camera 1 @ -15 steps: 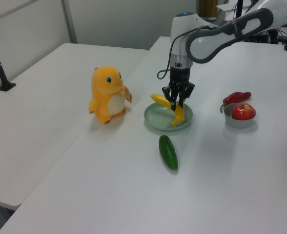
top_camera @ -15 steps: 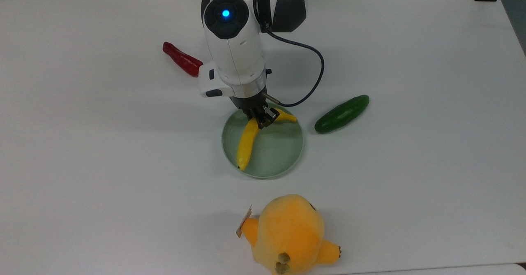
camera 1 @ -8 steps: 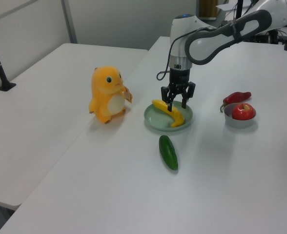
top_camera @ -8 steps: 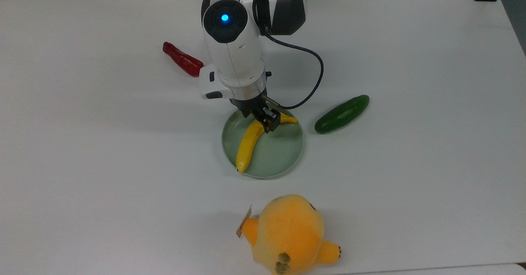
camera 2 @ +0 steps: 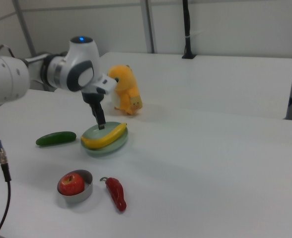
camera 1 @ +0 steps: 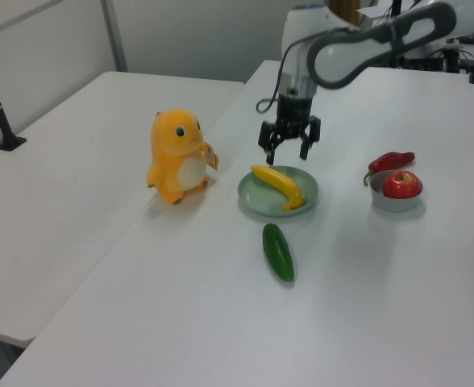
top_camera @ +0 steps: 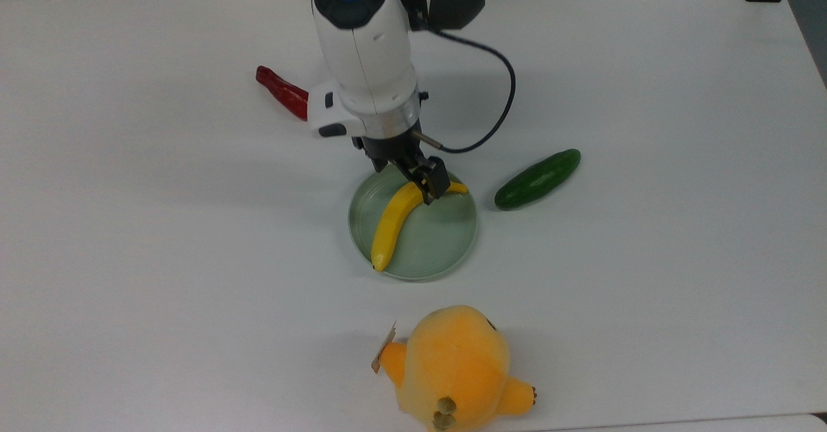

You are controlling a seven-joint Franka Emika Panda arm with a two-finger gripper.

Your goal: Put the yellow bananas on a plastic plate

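Pincer (camera 1: 289,151) spread apart above banana (camera 1: 278,185), lying on green plate (camera 1: 257,199), no writing legible

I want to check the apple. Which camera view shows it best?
The right view: the apple sits near the camera, whole, in its grey bowl. The left view shows the apple smaller and farther off.

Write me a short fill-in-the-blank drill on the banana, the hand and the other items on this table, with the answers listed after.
1. The banana lies on the ____ green plate.
2. The hand hangs above the plate with its fingers ____.
3. The small grey bowl holds a red ____.
4. In the left view, the plush toy stands to the ____ of the plate.

Missing words: pale; open; apple; left
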